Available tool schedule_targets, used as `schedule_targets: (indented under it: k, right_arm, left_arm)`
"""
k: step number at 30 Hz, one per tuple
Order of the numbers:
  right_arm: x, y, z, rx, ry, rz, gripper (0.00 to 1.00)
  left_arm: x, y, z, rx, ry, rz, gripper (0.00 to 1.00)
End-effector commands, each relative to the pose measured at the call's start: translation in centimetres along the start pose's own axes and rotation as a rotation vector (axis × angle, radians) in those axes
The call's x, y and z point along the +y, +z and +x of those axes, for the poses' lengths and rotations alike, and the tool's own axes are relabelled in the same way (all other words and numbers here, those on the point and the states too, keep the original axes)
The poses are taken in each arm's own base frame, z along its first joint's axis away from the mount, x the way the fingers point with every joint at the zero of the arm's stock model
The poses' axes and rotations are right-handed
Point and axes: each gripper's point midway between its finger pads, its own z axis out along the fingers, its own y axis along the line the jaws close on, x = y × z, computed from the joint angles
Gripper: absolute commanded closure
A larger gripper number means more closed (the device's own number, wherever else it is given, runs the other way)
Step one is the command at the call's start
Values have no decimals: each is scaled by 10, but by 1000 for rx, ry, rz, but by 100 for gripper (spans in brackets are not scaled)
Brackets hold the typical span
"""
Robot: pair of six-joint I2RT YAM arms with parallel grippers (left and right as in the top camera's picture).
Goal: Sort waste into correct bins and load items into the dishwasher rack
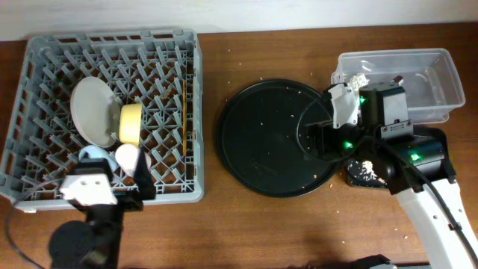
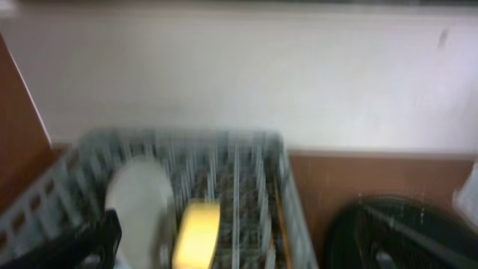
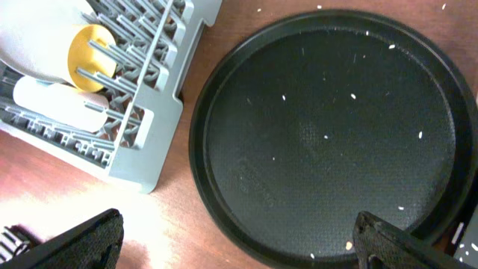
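The grey dishwasher rack (image 1: 196,112) at the left holds a pale plate (image 1: 91,108), a yellow bowl (image 1: 131,123), a pink cup (image 1: 128,155), a light blue cup (image 1: 93,154) and chopsticks (image 1: 184,112). My left gripper (image 1: 140,181) hangs at the rack's near edge, open and empty. Its blurred view shows the rack (image 2: 295,209), plate (image 2: 138,202) and bowl (image 2: 196,235). My right gripper (image 1: 315,139) is open and empty over the round tray's right side; its jaws (image 3: 239,243) frame the tray's near rim. The clear tub (image 1: 437,75) holds a white tissue (image 1: 357,78). The black rectangular tray (image 1: 366,173) holds crumbs.
The large round black tray (image 1: 261,142) lies mid-table, dotted with small crumbs; it also shows in the right wrist view (image 3: 328,127). Loose crumbs are scattered on the wooden table around it. My right arm covers most of the rectangular tray. A wall stands behind the table.
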Motion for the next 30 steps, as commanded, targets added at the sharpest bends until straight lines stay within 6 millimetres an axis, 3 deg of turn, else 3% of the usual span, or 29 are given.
schedule_targets:
  k: [1,2,4,9,12,24,25,26,27,29,30]
  right_arm:
    - [3,-4,-3,-14,-17,-3,1]
    - [3,-3,-3,-14,-17,-3,1]
    - [3,-3,-3,-14,-17,-3,1]
    - [3,-3,-3,-14,-17,-3,2]
    - [3,-3,-3,-14,-17,-3,1]
    - [3,-3,-3,-14,-17,-3,2]
    - [-1,-4,0,-3,-12,21,2]
    - [-23,-6,6,17,-8,149,2]
    - [-34,-22,-2,-53,-57,239,2]
    - [-17,-69,-23,-286,-419,285,2]
    - [-22,-88,-13,-341,-485,338,1]
  left_arm:
    - [-5,3,55,-66,16,48,1]
    - [1,8,79,-77,14,28,1]
    - [5,16,107,-77,12,12,1]
    - [1,35,164,-79,14,47,1]
    - [1,35,172,-47,15,44,1]
    - [1,35,173,-46,15,44,1]
    - [1,35,173,-46,15,44,1]
    - [1,35,173,-46,15,44,1]
    - [1,35,173,-46,15,44,1]
    - [1,35,173,-46,15,45,1]
    - [1,35,173,-46,15,44,1]
